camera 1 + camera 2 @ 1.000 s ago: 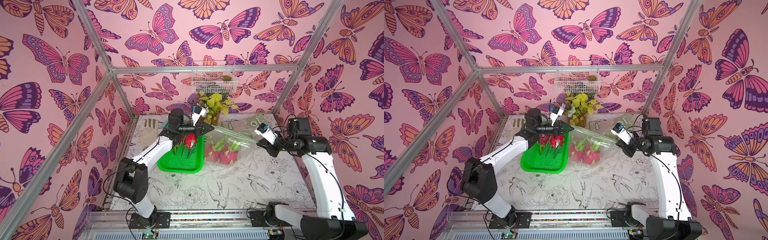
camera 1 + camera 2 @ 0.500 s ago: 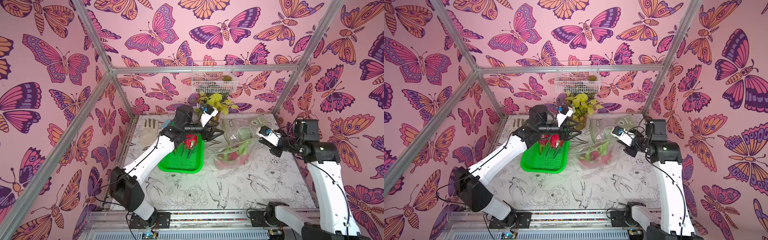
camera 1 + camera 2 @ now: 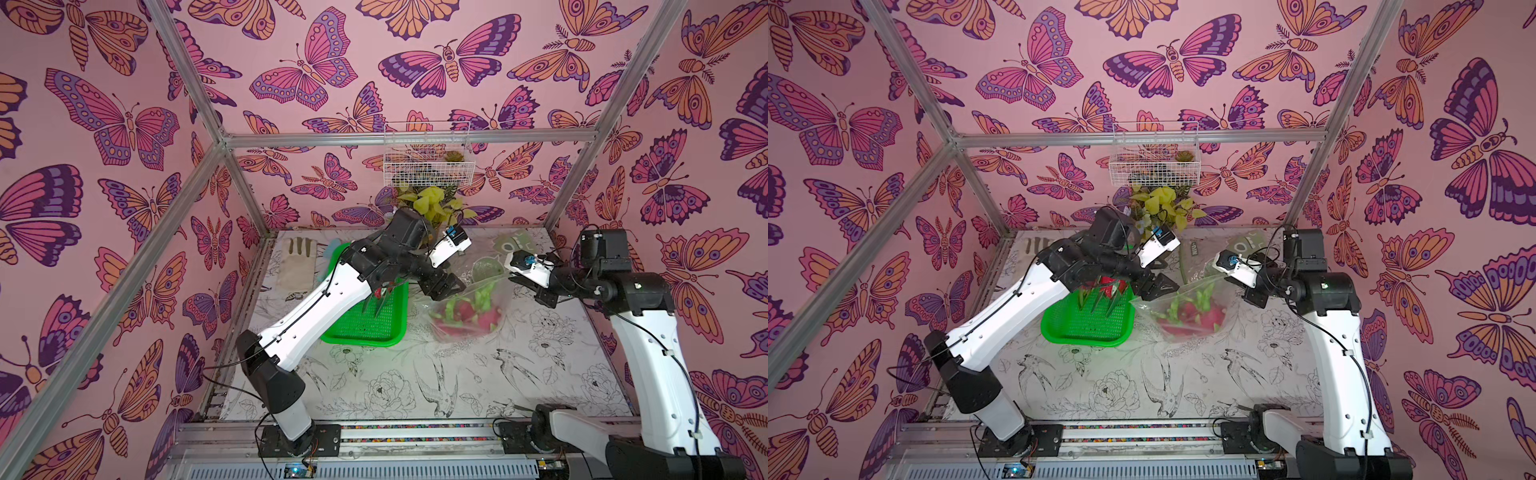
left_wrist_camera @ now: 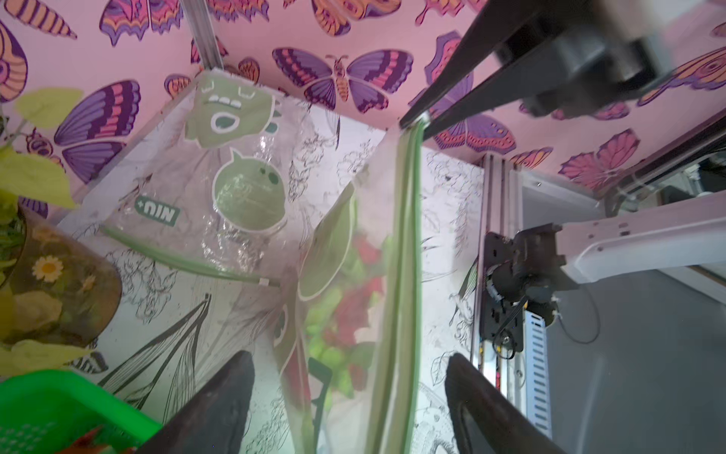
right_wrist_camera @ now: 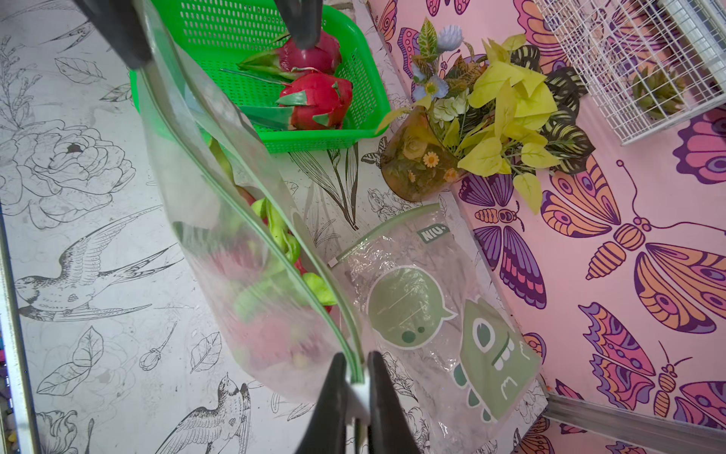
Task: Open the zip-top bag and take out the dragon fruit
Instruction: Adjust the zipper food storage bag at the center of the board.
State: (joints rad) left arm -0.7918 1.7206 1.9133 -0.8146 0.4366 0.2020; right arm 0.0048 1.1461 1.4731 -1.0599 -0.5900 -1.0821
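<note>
Just below L gripper (image 3: 444, 286): dragon fruit (image 3: 487, 319)

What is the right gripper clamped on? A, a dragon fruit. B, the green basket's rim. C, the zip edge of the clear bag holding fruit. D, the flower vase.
C: the right wrist view shows the right gripper pinched shut on the green zip edge of the clear bag.

Worktop (image 3: 415, 386) was printed with birds and flowers | green mesh basket (image 3: 357, 341) sat left of centre | pale glove (image 3: 297, 262) lay flat in back-left corner | amber vase of yellow leaves (image 5: 416, 165) stood at back edge | white wire basket (image 3: 428, 166) hung on the wall above it | flat monster-print bag (image 5: 432, 314) lay near back-right corner
</note>
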